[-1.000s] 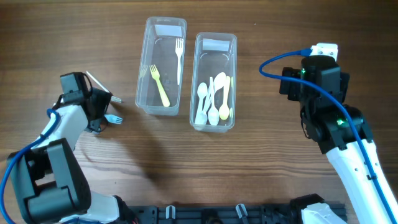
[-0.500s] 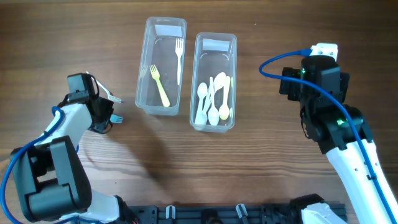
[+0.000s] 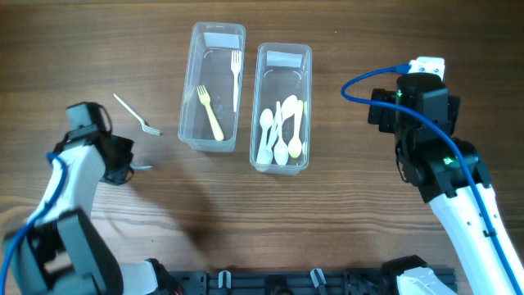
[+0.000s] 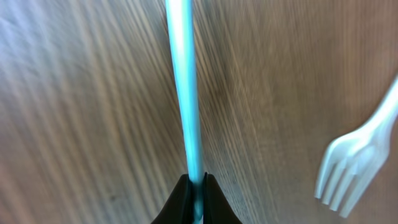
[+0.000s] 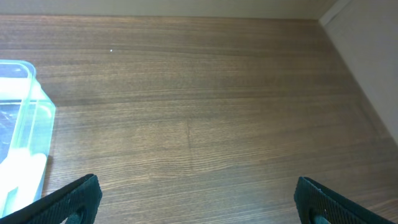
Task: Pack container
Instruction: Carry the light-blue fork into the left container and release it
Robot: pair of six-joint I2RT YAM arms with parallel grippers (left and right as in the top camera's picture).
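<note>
My left gripper [image 4: 196, 186] is shut on the thin handle of a blue utensil [image 4: 185, 93], whose head is out of the wrist view. Overhead, that gripper [image 3: 129, 166] sits at the table's left with the blue tip [image 3: 144, 167] poking right. A white fork [image 3: 136, 115] lies loose just beyond it, also seen as a white fork [image 4: 357, 158] in the left wrist view. The left container [image 3: 193, 82] holds forks, the right container [image 3: 308, 98] holds spoons. My right gripper [image 5: 199, 205] stands wide open over bare wood, nothing between its fingers.
The right arm [image 3: 426, 123] rests at the table's right side, well apart from both containers. A corner of the spoon container [image 5: 25, 118] shows at the left of the right wrist view. The table edge [image 5: 348, 37] runs along the far right there.
The left gripper closed on the blue utensil's handle and drew back left and toward the front edge with it, uncovering the white fork. The right arm has not moved.
</note>
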